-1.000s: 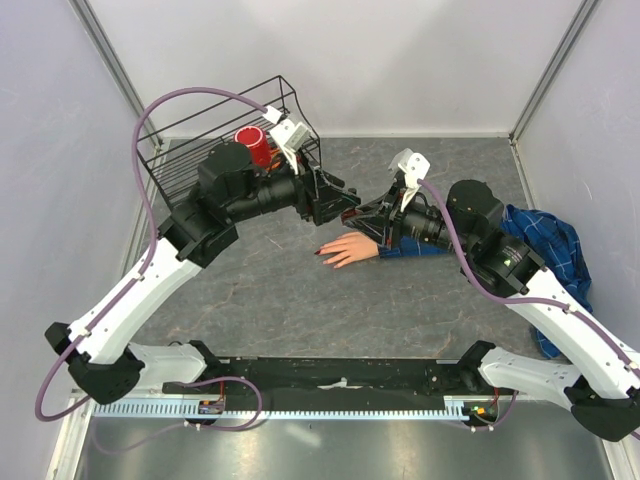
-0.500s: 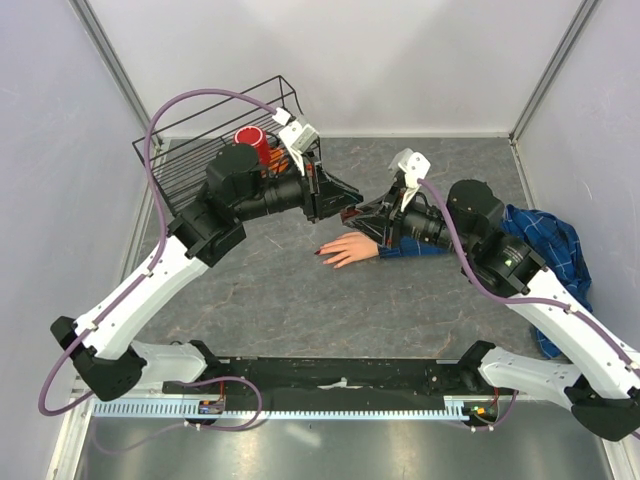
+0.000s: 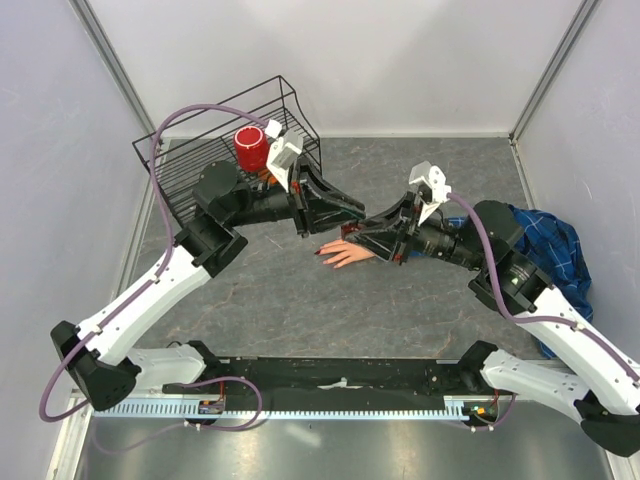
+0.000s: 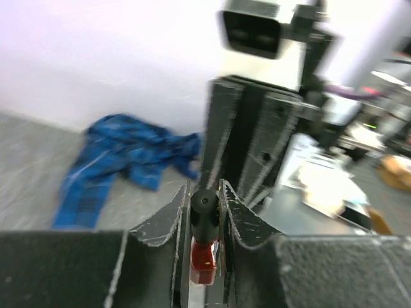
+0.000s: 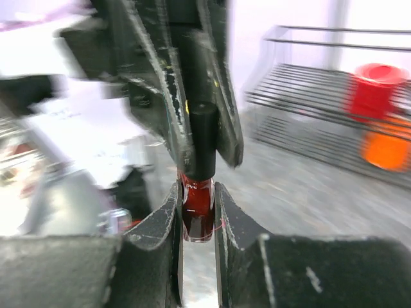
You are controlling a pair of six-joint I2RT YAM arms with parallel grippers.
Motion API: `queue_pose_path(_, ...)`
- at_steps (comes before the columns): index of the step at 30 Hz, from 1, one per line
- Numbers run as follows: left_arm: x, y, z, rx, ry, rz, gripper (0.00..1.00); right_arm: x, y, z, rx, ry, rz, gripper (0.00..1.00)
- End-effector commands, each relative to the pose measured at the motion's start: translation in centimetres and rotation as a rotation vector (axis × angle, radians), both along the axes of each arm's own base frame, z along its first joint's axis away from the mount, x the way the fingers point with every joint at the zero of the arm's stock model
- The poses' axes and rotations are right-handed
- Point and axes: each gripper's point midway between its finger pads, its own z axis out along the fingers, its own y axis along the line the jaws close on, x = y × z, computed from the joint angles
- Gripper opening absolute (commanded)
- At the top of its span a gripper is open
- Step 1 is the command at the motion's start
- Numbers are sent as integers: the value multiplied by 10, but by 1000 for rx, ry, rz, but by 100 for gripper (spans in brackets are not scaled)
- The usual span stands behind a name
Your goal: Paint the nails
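The right gripper pinches a small dark-red glass polish bottle; the left gripper clamps its black cylindrical cap (the two meet tip to tip). Well beneath them lies a peach-coloured fake hand, its tiny nails on the left gripper's side.

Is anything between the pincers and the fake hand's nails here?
No object lies between them. The nails on the fake hand show uncovered in the top view, well beneath where the left pincer grips the cap and the right pincer grips the polish bottle. The cap is still on.
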Motion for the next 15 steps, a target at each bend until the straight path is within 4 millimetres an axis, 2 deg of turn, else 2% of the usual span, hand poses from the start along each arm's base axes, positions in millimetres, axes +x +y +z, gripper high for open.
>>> queue_pose_path(1, -76, 12, -7, -30, -35, -478, 2, -80, 6, 70, 228, -221, 436, 0)
queue_pose_path(3, -91, 20, -17, -6, -64, -593, 2, -101, 5, 79, 280, -197, 588, 0)
queue_pose_path(4, -97, 25, -23, 11, -12, -633, 2, -113, 4, 75, 267, -198, 669, 0)
queue_pose_path(5, -102, 29, -19, -24, -96, -649, 2, -115, 5, 76, 277, -188, 694, 0)
queue_pose_path(6, -103, 30, -21, -16, -96, -661, 2, -117, 4, 77, 289, -188, 706, 0)
queue_pose_path(9, -104, 31, -22, 0, -93, -671, 2, -102, 13, 68, 241, -170, 650, 0)
queue_pose_path(12, -94, 32, -21, 20, -66, -629, 2, -87, 19, 57, 167, -124, 576, 0)
queue_pose_path(13, -88, 32, -15, 8, -117, -591, 3, -80, 20, 54, 141, -179, 540, 0)
queue_pose_path(14, -78, 30, -13, 9, -90, -538, 15, -74, 20, 53, 128, -177, 502, 0)
queue_pose_path(15, -71, 31, -18, 39, -31, -503, 22, -70, 20, 46, 91, -151, 477, 0)
